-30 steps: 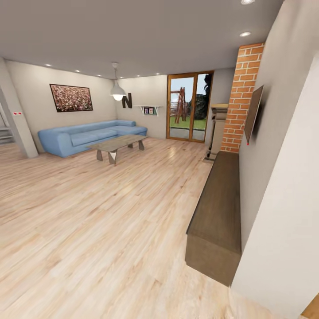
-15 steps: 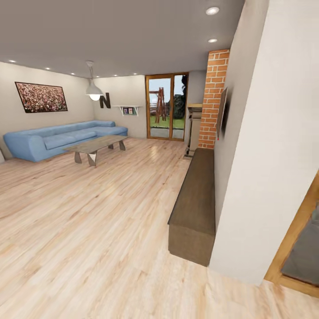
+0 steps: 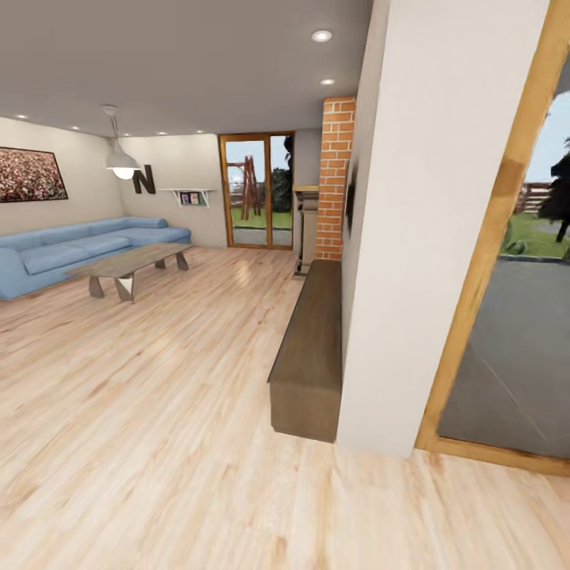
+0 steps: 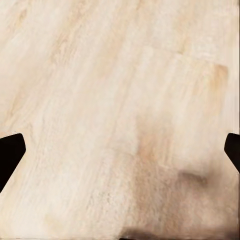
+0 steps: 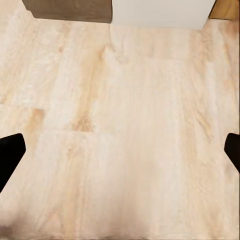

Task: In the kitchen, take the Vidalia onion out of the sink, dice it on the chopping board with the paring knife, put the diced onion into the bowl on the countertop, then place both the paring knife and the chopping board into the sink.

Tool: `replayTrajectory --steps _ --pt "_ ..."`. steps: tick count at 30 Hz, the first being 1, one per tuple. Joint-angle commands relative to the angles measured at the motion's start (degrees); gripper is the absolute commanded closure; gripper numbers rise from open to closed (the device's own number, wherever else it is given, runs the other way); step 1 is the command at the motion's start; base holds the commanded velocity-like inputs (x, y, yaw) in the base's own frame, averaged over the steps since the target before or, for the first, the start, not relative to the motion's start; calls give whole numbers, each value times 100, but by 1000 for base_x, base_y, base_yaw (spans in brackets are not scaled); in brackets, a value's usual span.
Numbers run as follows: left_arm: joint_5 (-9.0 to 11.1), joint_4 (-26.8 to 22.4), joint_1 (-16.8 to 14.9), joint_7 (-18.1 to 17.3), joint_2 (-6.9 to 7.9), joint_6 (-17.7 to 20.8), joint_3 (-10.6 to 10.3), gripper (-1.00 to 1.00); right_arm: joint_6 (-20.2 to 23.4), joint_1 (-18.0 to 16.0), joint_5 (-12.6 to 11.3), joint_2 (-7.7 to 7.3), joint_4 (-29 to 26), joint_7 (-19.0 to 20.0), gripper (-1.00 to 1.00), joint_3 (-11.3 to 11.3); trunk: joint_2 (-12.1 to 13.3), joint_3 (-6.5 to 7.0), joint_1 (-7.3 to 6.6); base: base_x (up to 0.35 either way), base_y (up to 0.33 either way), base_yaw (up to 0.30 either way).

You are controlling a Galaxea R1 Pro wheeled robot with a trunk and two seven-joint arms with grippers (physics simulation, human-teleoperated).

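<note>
We're in the lounge, blue sofa [image 3: 79, 249] at left, white wall [image 3: 412, 237] centre-right. Both grippers, left [image 4: 120, 150] and right [image 5: 120, 150], hang spread wide, empty, over floorboards. Best skirt that wall widely towards the kitchen.

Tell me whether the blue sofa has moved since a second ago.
No. The blue sofa sits further left in the head view, but the coffee table and brick column shifted equally: the camera turned right, not the sofa.
</note>
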Motion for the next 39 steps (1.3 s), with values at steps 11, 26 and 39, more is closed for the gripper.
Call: replayTrajectory --steps 11,26,39 --pt "-1 -4 -1 -3 -2 -11 9 -100 -8 -3 9 13 2 -2 -100 -32 -3 -5 -4 -260 0 -287" --pt "4 -4 1 -3 -2 -11 6 -100 -8 -3 7 13 2 -5 -100 -32 -3 -5 -4 -7 0 -287" --pt "-14 -3 3 -2 -2 -11 6 -100 -10 -3 1 5 2 3 -100 -32 -3 -5 -4 -1 0 -287"
